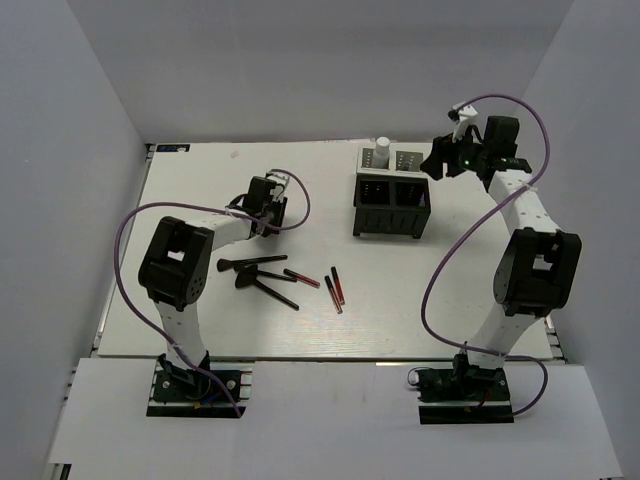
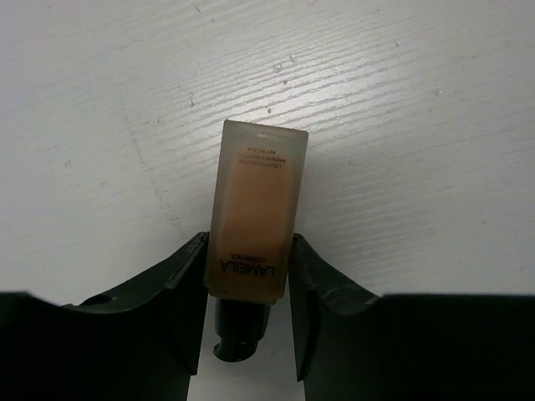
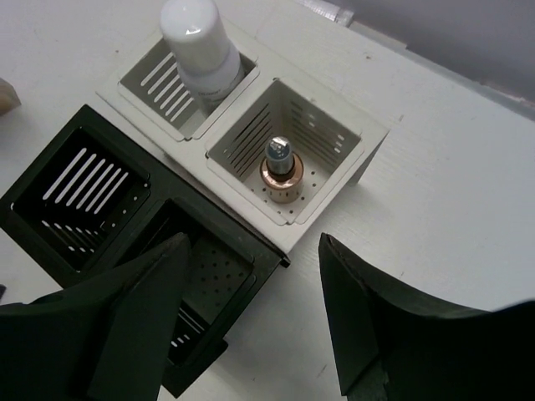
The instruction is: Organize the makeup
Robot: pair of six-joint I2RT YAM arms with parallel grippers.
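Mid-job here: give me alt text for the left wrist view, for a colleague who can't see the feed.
A tan bottle labelled LAMELA sits between the left tool's two black fingers, which touch its sides just above the dark cap. Behind it is the white wood-grain table.

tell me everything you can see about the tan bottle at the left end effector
The tan bottle is flat-sided and looks like frosted plastic. It is filled with beige liquid, has dark lettering along its length, and has a dark cap at the end nearer the camera. It lies on the white table. The left end effector grips its two sides near the cap.
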